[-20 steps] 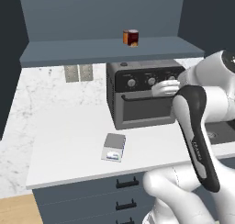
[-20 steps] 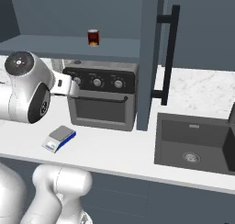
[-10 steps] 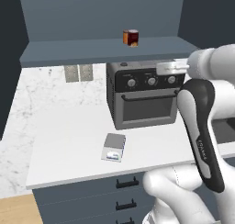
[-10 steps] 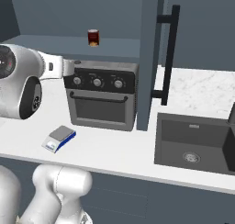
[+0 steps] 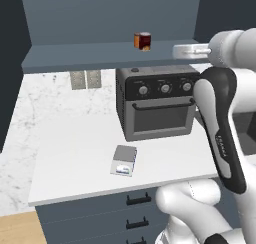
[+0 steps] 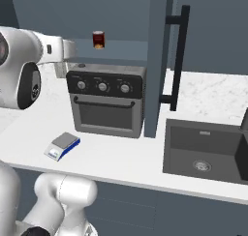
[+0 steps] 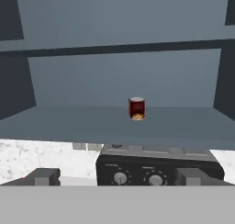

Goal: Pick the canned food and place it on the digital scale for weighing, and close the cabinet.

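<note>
Pincer [image 7: 117, 177], nearest, with jaws spread wide and empty; its two dark tips rise either side of the toaster oven [image 7: 158, 165] top in the hand view. Below on the worktop [image 5: 75, 163], the digital scale [image 5: 124, 159] lies bare, just in front of the toaster oven. Farther back and above, the canned food [image 7: 137, 108] stands upright and alone on the lowest shelf of the open cabinet [image 6: 157, 61], well apart from the pincer. Step in hand, as judged: the approach to the can. The next move calls for advancing level along the shelf until the jaws flank the can, then closing. Compared with a second earlier, the arm has risen from oven-door height to shelf height; can and scale are unmoved.
</note>
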